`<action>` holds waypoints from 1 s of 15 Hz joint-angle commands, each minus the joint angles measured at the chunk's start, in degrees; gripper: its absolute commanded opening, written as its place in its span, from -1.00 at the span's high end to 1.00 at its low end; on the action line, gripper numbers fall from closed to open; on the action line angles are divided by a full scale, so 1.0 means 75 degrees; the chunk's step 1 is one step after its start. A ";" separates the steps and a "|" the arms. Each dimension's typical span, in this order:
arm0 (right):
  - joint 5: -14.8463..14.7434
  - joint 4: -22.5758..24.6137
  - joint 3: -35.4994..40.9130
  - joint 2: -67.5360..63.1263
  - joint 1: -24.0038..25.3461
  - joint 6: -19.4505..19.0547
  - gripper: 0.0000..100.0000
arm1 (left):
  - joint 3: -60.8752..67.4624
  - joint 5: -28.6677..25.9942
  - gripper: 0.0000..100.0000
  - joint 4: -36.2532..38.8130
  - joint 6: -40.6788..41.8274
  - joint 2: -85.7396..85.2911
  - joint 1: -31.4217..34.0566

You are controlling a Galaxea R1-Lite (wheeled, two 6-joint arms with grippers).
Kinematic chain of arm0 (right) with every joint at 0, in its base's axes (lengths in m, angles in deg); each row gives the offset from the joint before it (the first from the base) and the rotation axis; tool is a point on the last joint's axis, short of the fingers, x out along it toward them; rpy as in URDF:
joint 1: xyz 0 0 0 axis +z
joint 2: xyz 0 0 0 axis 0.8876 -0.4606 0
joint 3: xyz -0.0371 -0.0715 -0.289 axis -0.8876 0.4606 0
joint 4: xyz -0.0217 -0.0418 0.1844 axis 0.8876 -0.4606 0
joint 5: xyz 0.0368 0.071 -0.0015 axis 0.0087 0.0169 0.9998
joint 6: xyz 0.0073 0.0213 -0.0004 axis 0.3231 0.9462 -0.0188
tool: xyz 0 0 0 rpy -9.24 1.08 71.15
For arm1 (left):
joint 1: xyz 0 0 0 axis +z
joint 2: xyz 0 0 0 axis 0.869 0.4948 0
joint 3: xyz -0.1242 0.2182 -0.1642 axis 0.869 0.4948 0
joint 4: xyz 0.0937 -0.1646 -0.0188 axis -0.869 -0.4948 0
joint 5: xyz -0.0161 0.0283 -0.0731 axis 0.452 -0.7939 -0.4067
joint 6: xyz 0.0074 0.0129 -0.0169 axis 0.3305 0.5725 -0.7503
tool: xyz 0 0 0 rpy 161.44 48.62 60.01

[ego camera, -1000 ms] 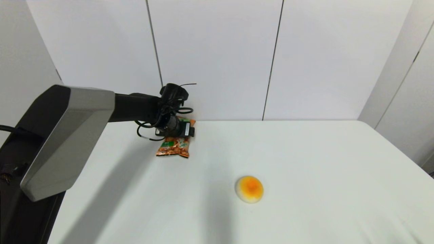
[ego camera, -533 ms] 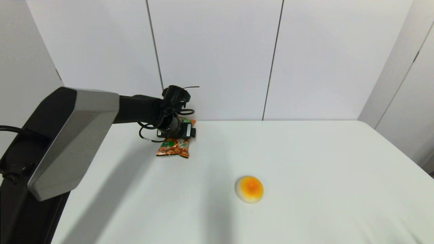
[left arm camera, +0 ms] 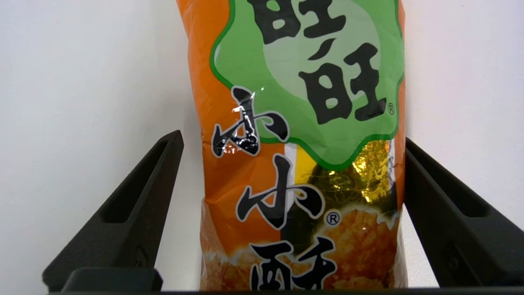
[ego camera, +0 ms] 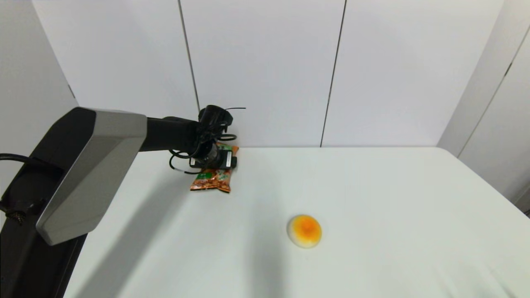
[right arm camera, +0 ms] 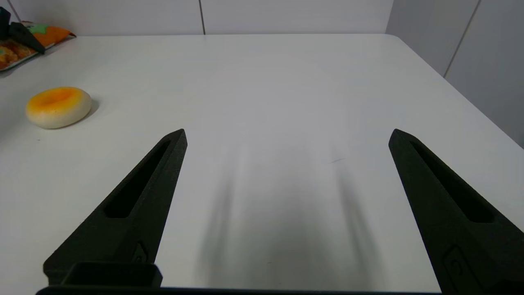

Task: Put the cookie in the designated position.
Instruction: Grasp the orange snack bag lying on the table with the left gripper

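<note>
Head view shows the left gripper point(ego camera: 219, 162) low over the cookie point(ego camera: 212, 181), an orange packet with a green label that lies flat on the white tabletop point(ego camera: 372, 198), near the back wall on the robot's left side. From the left wrist view, the cookie point(left arm camera: 303, 155) sits between the two black fingers point(left arm camera: 135, 213), which are spread apart: one finger is just beside the packet's edge, maybe touching it, and the other stands a little apart from the opposite edge. So the packet is not in the middle of the opening, and nothing is pinched yet. This looks to me like the risk at this moment. If the jaws close like this, the nearer finger may push the glossy packet sideways before the other one arrives, and the slippery, puffy foil could slide or turn out of the grasp. A weak pinch on the soft pillow shape could also let it drop on the way. Beside the cookie, further toward the robot, lies a small round yellow-orange dome point(ego camera: 304, 230), well apart from it. The right gripper point(right arm camera: 286, 139) hangs idle over bare tabletop on the far side of the dome from the cookie, with its fingers wide apart and holding nothing.
</note>
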 commanded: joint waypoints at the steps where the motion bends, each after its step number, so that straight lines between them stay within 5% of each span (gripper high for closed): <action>1: 0.0001 0.0006 0.0059 -0.0010 0.0000 0.0000 -1.00 | -0.0009 0.0013 -1.00 -0.0015 -0.0014 -0.0008 -0.0021; 15: 0.0001 0.0006 0.0059 -0.0010 0.0000 0.0000 -1.00 | -0.0126 0.0013 -1.00 0.0126 -0.0225 0.0132 -0.0162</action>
